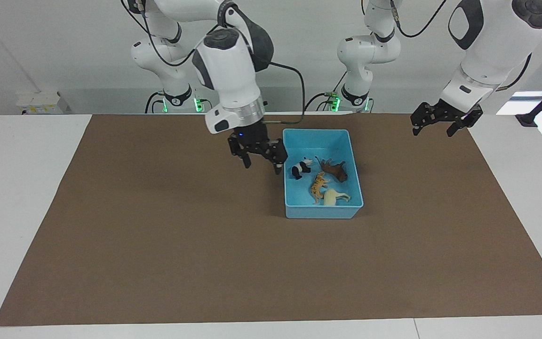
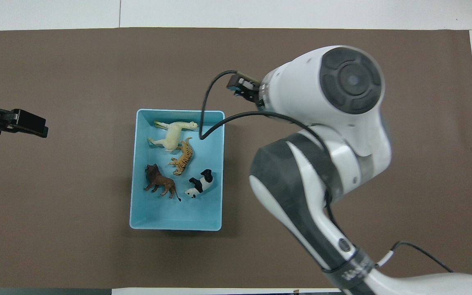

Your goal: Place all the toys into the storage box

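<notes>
We see horse [image 2: 173, 134], tiger [image 2: 183, 155], lion [image 2: 160, 186], panda [image 2: 200, 185] all inside storage box [image 1: 322, 213]. Right gripper [image 1: 261, 159] fingers wide, empty, beside it; left gripper [image 1: 442, 125] fingers wide, waiting. Retreat clear of the rim.

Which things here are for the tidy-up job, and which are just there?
For the job:
- storage box
- horse
- tiger
- lion
- panda

Just there:
- brown mat
- white table
</notes>
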